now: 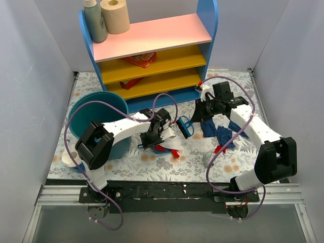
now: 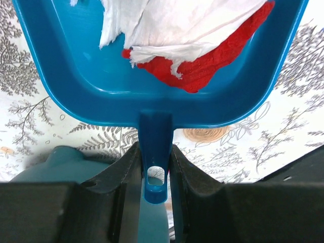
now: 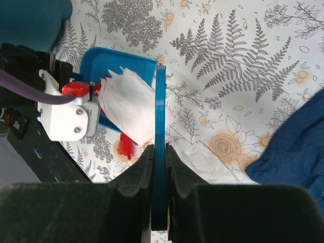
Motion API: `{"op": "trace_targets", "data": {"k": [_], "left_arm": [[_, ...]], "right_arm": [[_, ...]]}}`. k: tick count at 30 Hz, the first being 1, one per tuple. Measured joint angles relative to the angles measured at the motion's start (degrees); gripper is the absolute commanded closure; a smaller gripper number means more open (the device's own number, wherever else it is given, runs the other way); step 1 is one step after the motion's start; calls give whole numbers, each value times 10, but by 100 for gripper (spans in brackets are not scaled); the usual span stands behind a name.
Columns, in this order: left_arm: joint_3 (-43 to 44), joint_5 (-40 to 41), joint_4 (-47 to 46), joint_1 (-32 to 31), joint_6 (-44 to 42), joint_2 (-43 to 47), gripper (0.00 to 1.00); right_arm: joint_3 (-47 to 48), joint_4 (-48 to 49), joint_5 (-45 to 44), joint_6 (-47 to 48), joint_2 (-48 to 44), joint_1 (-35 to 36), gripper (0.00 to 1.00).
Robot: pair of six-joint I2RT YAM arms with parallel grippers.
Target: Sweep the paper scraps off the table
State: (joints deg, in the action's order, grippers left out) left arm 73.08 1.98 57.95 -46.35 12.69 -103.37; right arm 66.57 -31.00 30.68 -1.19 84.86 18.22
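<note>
My left gripper (image 2: 154,152) is shut on the handle of the blue dustpan (image 2: 91,81), which rests on the table (image 1: 147,167) just left of centre. A white paper scrap (image 2: 177,25) and a red one (image 2: 202,71) lie in the pan. My right gripper (image 3: 160,152) is shut on the thin blue handle of the hand brush (image 3: 160,111), its head (image 1: 185,126) beside the pan's mouth. On the cloth to the right lie dark blue scraps (image 1: 217,130), a small red scrap (image 1: 219,149) and a white scrap (image 3: 207,161).
A teal bin (image 1: 91,119) stands at the left beside my left arm. The pink, yellow and blue shelf unit (image 1: 152,50) fills the back, with a bottle (image 1: 95,20) and a paper roll (image 1: 115,15) on top. Grey walls close both sides.
</note>
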Motion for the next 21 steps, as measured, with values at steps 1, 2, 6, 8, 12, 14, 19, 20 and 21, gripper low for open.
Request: {"op": "trace_targets", "data": {"k": [1,2,6,8,12,14,19,20,21], "left_arm": [[0,6,5,0,-5,1,100],[0,14,10,0,-12,2,100],[0,35,24,0,-28,2,100],[0,38,26,0,-29,2,100],[1,38,27,0,-26,0,100],[1,37,26,0,-21,-1,100],[1,22,16,0,3,-5,100],[1,17,13,0,8,-5,100],[2,13,9,0,12,-5,100]], "right_arm": [[0,-4,-4,5,-6,0,99],[-1,-7,-7,12,-12,0,99],[-21,-19,4,37,-24,0,99],[-36,-25,21,50,-25,0,99],[-62,-35,69,66,-25,0,99],[-72,-37,101,73,-25,0,99],[-75,-42,147,85,-25,3,99],[-76,-41,152,87,-24,3,99],[-76,-40,156,87,-23,3,99]]}}
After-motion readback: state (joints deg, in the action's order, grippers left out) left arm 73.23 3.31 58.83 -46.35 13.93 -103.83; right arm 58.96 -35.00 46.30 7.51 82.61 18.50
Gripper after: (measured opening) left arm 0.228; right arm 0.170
